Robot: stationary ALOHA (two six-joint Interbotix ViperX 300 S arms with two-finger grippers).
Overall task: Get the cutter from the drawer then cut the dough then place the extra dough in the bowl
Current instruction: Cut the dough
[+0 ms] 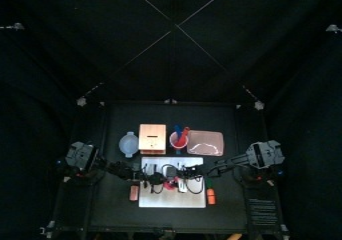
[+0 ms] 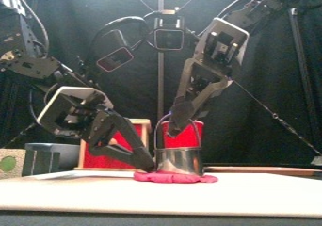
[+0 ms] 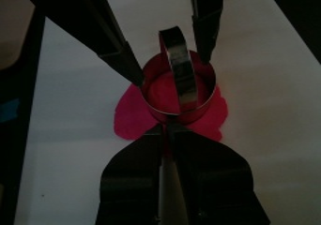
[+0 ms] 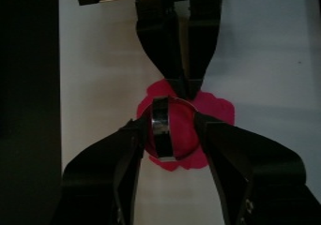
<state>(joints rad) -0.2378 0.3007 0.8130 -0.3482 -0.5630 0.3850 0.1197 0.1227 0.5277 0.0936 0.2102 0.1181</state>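
Observation:
The round metal cutter [image 2: 180, 160] stands on the flat pink dough [image 2: 174, 177], which lies on the white cutting board [image 2: 161, 198]. My right gripper [image 4: 171, 127] comes down from above, and its jaws are shut on the cutter [image 4: 160, 135] from both sides. My left gripper [image 3: 170, 133] reaches in low from the left. It is shut, with its tip against the near rim of the cutter [image 3: 175, 79]; a pinch on the rim cannot be made out. Pink dough [image 3: 131, 116] spreads past the ring on all sides.
Behind the board stand the wooden box [image 1: 152, 137], the blue-grey bowl [image 1: 128, 142], the red cup [image 1: 178, 136] and the pink tray [image 1: 205, 140]. Bare board [image 1: 171, 204] lies toward the front edge.

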